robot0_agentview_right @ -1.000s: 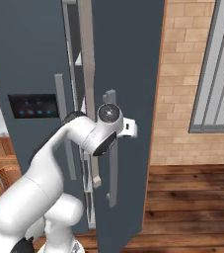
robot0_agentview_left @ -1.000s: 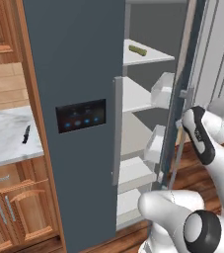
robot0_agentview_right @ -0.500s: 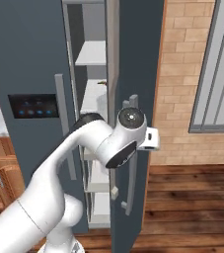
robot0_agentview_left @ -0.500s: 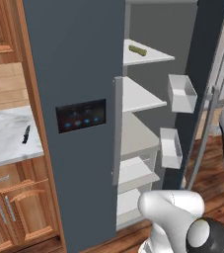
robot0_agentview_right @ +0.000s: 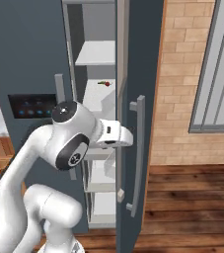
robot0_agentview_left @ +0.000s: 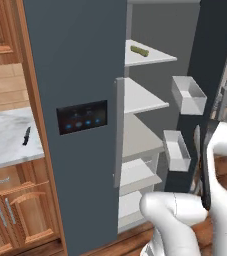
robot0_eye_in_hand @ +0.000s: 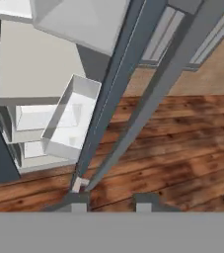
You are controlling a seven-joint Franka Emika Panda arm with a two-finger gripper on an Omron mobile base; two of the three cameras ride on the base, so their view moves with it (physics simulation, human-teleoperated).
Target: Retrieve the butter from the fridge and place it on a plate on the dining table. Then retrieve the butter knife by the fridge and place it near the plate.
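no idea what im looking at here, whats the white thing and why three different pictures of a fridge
The white thing is a robot arm on a base that can drive. Two pictures come from cameras on that base, behind the arm to its left and right. The third comes from a camera on its hand, looking along the gripper, whose two dark finger tips stand a little apart with nothing between them, beside the door's long handle. The dark grey fridge has its right door swung open. On the top shelf lies the butter, a small yellowish stick. On the marble counter to the left lies the dark butter knife.
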